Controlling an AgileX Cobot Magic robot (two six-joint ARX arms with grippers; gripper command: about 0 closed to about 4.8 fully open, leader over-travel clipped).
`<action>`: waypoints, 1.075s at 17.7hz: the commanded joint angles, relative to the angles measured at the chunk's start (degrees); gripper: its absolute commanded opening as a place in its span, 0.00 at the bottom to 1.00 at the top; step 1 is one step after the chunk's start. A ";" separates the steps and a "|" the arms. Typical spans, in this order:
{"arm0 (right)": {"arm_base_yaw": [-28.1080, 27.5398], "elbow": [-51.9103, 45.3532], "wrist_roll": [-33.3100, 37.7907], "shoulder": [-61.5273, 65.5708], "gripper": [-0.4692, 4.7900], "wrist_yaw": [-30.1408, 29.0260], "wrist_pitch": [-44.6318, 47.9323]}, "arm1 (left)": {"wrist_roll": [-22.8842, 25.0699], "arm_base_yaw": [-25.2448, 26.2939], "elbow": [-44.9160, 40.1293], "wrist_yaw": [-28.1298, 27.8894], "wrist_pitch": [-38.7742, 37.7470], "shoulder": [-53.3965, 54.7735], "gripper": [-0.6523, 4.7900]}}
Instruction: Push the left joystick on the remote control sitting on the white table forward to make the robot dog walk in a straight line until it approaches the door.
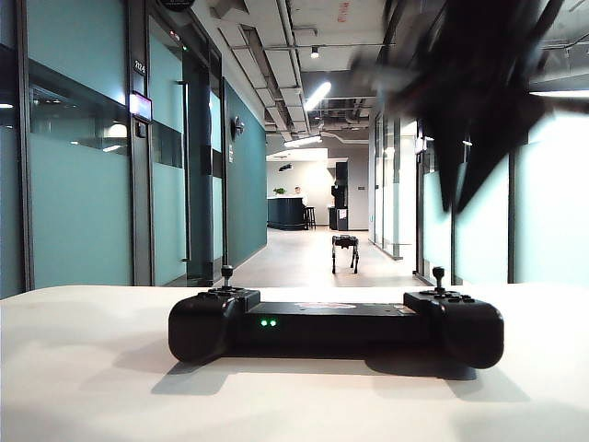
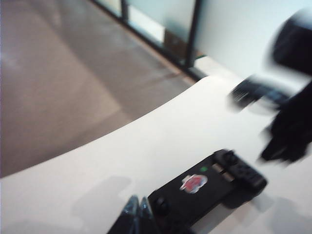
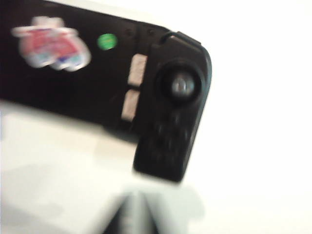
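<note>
The black remote control lies on the white table with two green lights on its near face. Its left joystick stands upright with nothing touching it. In the left wrist view my left gripper is shut, its tips high above the table; this gripper is out of the exterior view. My right gripper is a blurred dark shape high above the controller's right end. It is shut and empty, short of the right thumbstick. The robot dog stands far down the corridor.
Beyond the table runs a long corridor with teal glass walls and a dark-framed door on the left. A counter stands at the far end. The controller carries a red-white logo sticker.
</note>
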 commanded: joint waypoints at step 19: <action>0.17 -4.87 -14.73 -24.30 0.09 17.94 25.11 | -3.74 -0.02 -32.28 -7.80 20.55 -29.97 0.11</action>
